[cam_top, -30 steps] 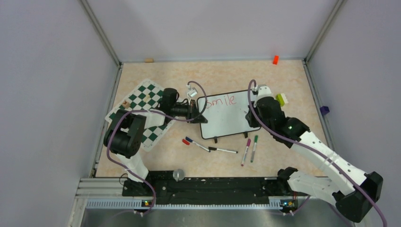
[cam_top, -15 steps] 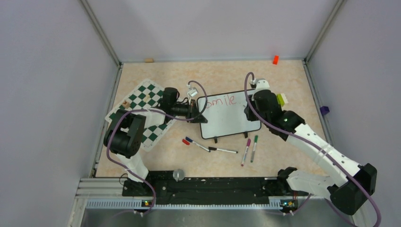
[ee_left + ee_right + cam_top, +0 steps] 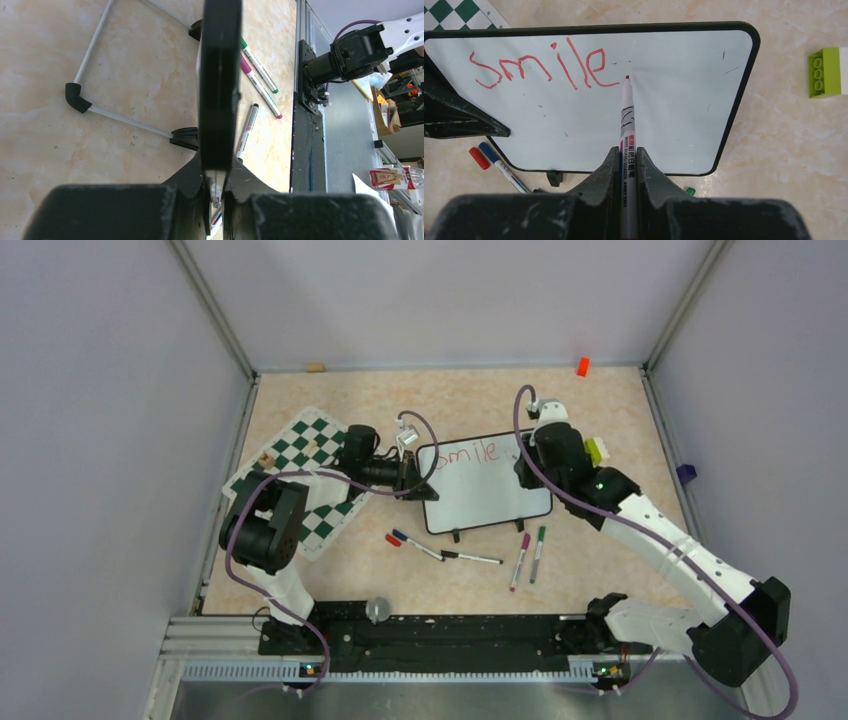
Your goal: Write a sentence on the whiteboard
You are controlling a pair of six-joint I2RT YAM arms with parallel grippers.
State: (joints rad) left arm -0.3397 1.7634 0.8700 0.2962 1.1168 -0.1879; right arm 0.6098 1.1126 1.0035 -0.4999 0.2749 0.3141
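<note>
Right hand (image 3: 627, 150) edged away, red marker (image 3: 628, 112) tip beside sentence (image 3: 544, 67) on whiteboard (image 3: 674, 105).

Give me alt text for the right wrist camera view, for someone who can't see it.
The right hand grips a red-tipped white marker, its tip just right of the red handwritten word "smile" on a small glossy white board with a thin black frame. A green-and-white toy brick lies to the board's right.

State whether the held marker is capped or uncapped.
Uncapped: the marker in the right pincer shows a bare red tip beside the red lettering on the whiteboard.
</note>
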